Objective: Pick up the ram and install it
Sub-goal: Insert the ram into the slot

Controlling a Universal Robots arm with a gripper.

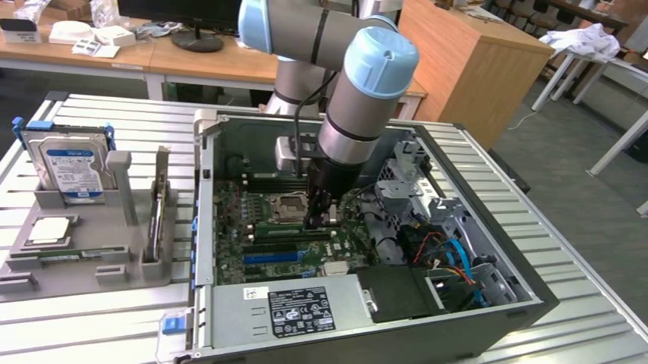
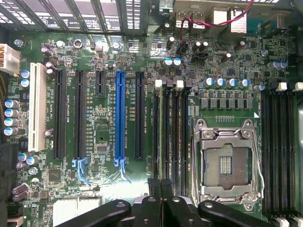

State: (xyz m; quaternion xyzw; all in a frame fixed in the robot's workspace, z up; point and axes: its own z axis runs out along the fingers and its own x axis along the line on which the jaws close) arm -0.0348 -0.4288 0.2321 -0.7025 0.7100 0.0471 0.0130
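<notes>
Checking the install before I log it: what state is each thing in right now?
CPU socket, empty, frame closed
ram, edge-on in a memory slot beside that socket
hand, shut on the ram
hard drive, upright in its grey holder
computer case, side open

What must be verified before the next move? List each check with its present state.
1. Fingers shut: ok.
2. Fingers lined up with the memory slots beside the CPU socket: ok.
3. Ram gripped between the fingers: cannot tell.
4. Ram seated in a slot: cannot tell.
5. CPU socket clear of the fingers: ok.
6. Case open for the arm: ok.
</notes>
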